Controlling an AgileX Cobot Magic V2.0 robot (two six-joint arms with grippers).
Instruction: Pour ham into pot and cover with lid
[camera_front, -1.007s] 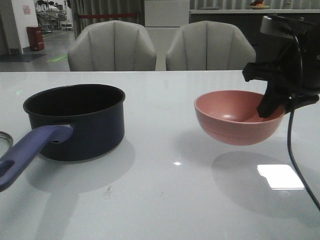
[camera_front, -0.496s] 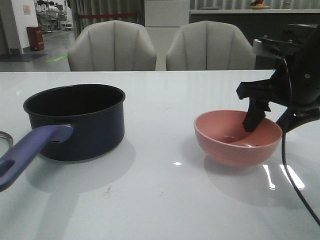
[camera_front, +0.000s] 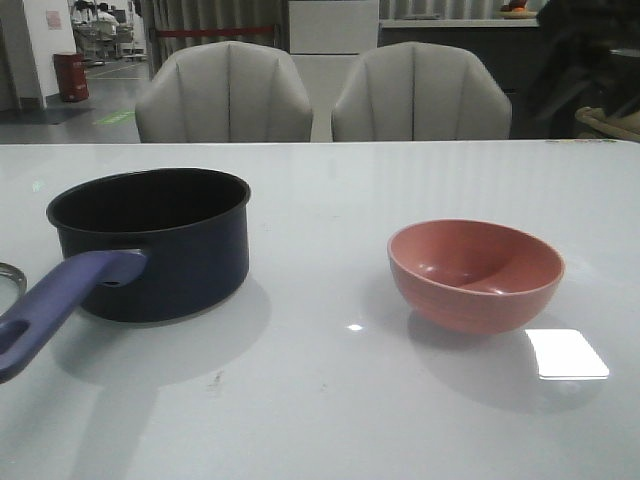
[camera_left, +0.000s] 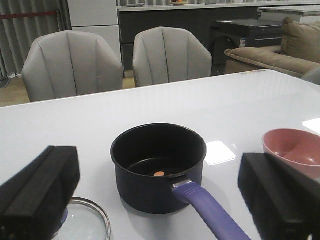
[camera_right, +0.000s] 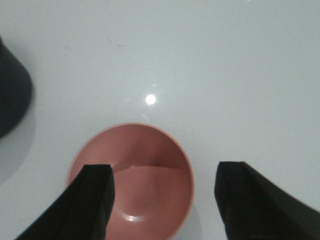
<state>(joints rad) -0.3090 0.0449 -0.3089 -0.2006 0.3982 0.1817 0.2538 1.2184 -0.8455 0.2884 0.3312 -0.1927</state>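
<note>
The dark navy pot (camera_front: 150, 240) stands at the table's left, its purple-blue handle (camera_front: 60, 300) pointing toward me. In the left wrist view the pot (camera_left: 150, 150) holds one small orange piece of ham (camera_left: 159, 173) on its black floor. The glass lid (camera_left: 82, 220) lies flat beside the pot; only its rim (camera_front: 8, 275) shows in the front view. The pink bowl (camera_front: 475, 275) sits on the table at the right. My right gripper (camera_right: 162, 187) hovers open above the bowl (camera_right: 145, 185), which looks bare inside. My left gripper (camera_left: 160, 181) is open and empty, in front of the pot.
Two grey chairs (camera_front: 225, 95) stand beyond the white table's far edge (camera_front: 320, 145). The pot's wall (camera_right: 12, 95) shows at the edge of the right wrist view. A bright light reflection (camera_front: 565, 352) lies on the table next to the bowl.
My right gripper lowered the pink bowl from the air onto the table, let go of it, and rose to the top right of the front view. The pot has not moved.
</note>
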